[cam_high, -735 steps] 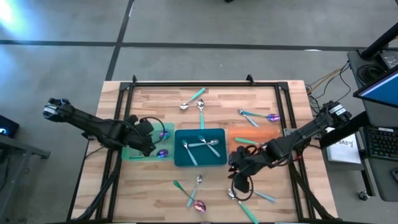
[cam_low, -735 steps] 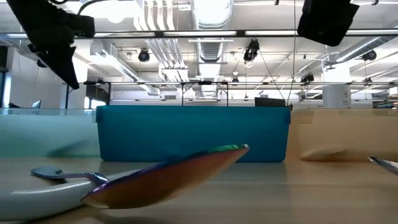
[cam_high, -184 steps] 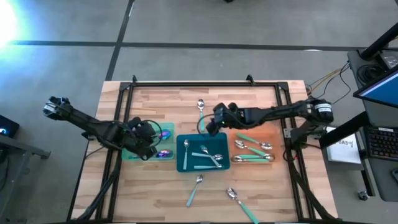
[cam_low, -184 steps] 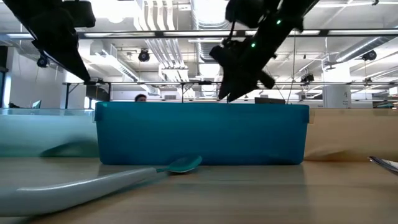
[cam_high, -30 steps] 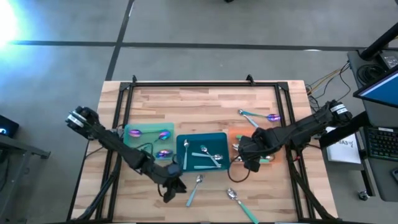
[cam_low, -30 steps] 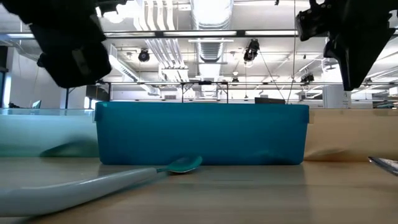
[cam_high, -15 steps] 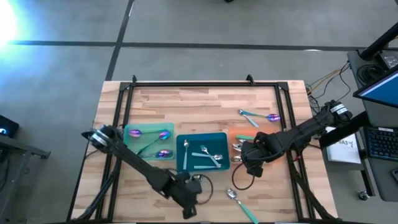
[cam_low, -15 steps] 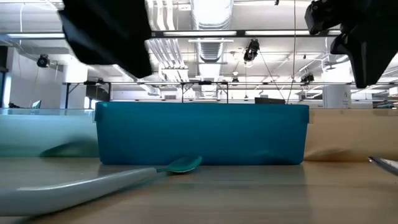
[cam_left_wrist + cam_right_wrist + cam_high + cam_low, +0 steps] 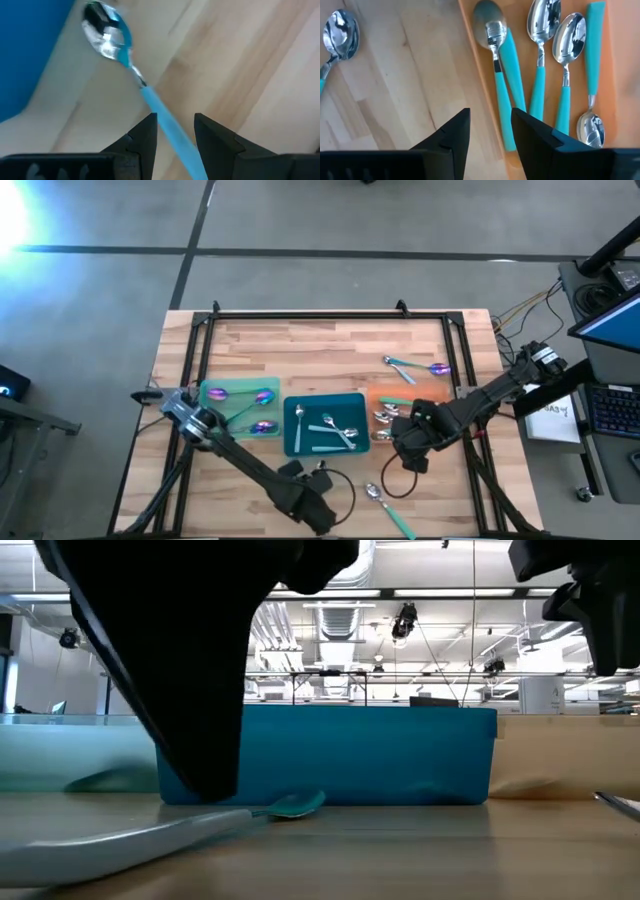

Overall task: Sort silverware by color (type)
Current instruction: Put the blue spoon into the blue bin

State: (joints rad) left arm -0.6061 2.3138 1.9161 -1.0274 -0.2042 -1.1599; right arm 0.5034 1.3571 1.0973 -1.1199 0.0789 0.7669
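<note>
A pale wooden desk (image 9: 330, 350) carries three flat trays side by side. At its front edge lies a spoon (image 9: 131, 75) with a shiny silver bowl and teal handle; the left end effector (image 9: 173, 131) hovers released, fingers straddling that handle. The right end effector (image 9: 488, 131), also released and empty, hangs beside teal-handled spoons (image 9: 540, 65) in the orange tray (image 9: 611, 100)

I see two dark, matte, multi-joint arms with black cable loops near the wrists, the left gripper (image 9: 174, 131) and right gripper (image 9: 490, 128) each ending in two black wedge-shaped fingers.
</note>
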